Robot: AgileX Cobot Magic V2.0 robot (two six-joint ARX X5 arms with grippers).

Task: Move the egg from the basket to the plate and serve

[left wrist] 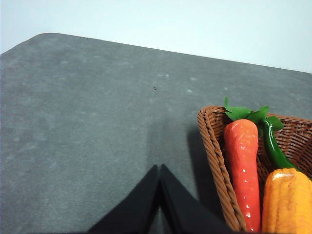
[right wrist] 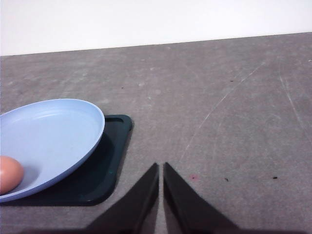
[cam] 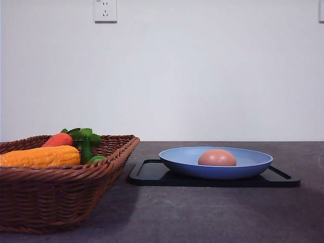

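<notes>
The egg lies inside the blue plate, just right of the plate's centre, and the plate stands on a flat black tray at centre-right of the table. This arrangement suggests the transfer is done and the plate rests on the tray ready for serving. The wicker basket sits at near left and holds a carrot, a corn cob and a green pepper. The left gripper hangs over bare table just left of the basket, its fingers pressed together with nothing between them. The right gripper hangs over bare table just right of the tray, fingers nearly meeting, likewise empty and touching nothing.
</notes>
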